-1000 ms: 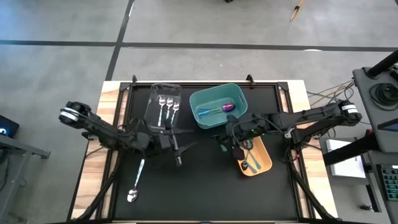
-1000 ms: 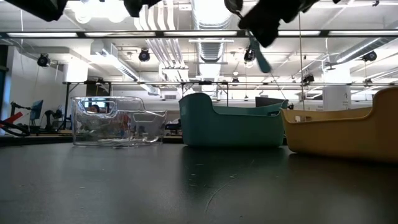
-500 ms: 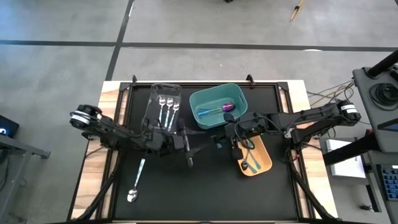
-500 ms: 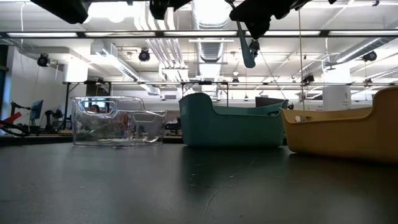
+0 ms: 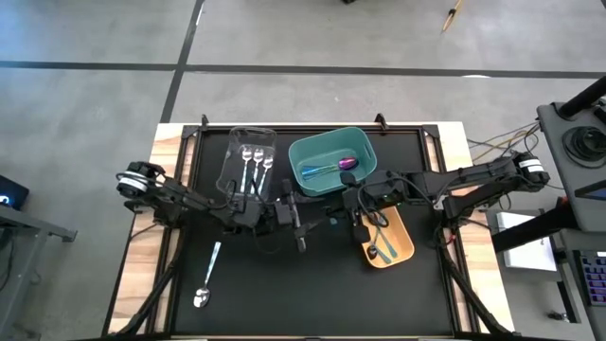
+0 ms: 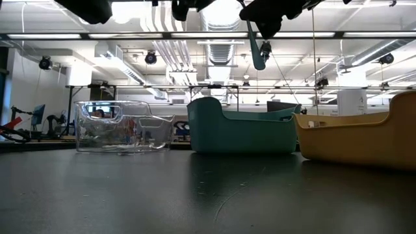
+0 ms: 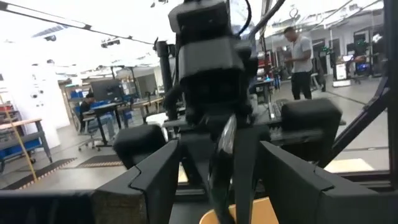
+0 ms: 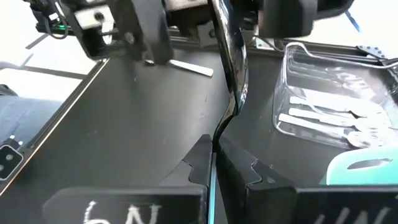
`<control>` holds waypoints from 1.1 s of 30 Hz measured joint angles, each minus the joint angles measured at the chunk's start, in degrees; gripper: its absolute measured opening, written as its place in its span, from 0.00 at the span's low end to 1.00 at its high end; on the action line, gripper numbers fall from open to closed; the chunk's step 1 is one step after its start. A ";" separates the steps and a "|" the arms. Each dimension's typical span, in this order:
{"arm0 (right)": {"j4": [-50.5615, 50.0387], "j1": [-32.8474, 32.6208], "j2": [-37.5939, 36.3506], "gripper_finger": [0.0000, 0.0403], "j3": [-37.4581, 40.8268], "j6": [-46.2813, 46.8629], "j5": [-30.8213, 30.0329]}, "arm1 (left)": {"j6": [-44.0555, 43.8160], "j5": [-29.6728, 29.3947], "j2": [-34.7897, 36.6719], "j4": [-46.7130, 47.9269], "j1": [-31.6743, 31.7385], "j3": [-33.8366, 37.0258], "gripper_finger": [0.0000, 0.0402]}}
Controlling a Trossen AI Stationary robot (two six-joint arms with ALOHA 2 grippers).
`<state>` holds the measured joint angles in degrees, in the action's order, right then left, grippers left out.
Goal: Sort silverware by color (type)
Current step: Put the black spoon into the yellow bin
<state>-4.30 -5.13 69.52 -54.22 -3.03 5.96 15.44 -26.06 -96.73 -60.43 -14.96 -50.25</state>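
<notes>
My right gripper (image 8: 212,149) hovers above the table's middle (image 5: 347,214), shut on a dark utensil with a teal handle (image 6: 258,53). The utensil's dark end (image 8: 231,59) points at my left gripper (image 7: 219,152), which faces it, open, with a finger on either side of that end (image 5: 299,224). Whether they touch it I cannot tell. Three silver spoons (image 5: 254,163) lie in the clear bin. Purple-blue utensils (image 5: 339,165) lie in the teal bin, and dark teal-handled ones (image 5: 379,248) in the orange bin. One silver spoon (image 5: 207,277) lies flat on the table's near left. My right gripper pinches the utensil between its two fingers where the dark neck (image 8: 221,127) meets the teal handle. The fingers come level from the table's right. The utensil is lifted clear, its dark end sticking out past the fingertips and its teal handle (image 6: 259,57) hanging below the gripper.
The clear bin (image 5: 233,152), the teal bin (image 5: 301,152) and the orange bin (image 5: 405,248) stand along the far and right parts of the black mat. Bare mat lies in front of them (image 5: 312,284). People stand in the room beyond (image 7: 301,59).
My left arm has reached toward the table's right, bringing its open gripper up to the right gripper and around the utensil's dark end. The right gripper has turned a little, so the teal handle has swung from slanted to nearly upright.
</notes>
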 joint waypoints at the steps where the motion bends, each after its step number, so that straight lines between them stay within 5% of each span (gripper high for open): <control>1: -0.10 0.00 0.00 0.02 0.00 0.00 0.00 | 0.09 -0.09 -0.10 -0.06 0.02 -0.27 0.49; 6: -0.10 0.00 0.00 0.02 0.00 0.00 -0.01 | 0.30 -3.99 -0.26 -0.03 0.09 -0.71 0.39; 13: 0.03 0.11 -0.02 0.02 0.00 0.50 -0.93 | 0.26 -7.19 -0.26 0.31 -0.02 -0.71 0.04; 22: -1.14 0.15 -0.07 0.15 -0.05 3.95 -4.37 | 0.50 -16.69 -0.26 -0.04 -1.82 -0.71 0.01; 33: -0.71 0.13 -0.07 0.35 -0.59 7.16 -12.12 | 0.41 -20.03 -0.21 -0.71 -2.12 -0.67 0.00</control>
<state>-5.02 -4.99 69.45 -54.81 4.13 -6.17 15.86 -46.10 -96.95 -61.14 -17.08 -50.92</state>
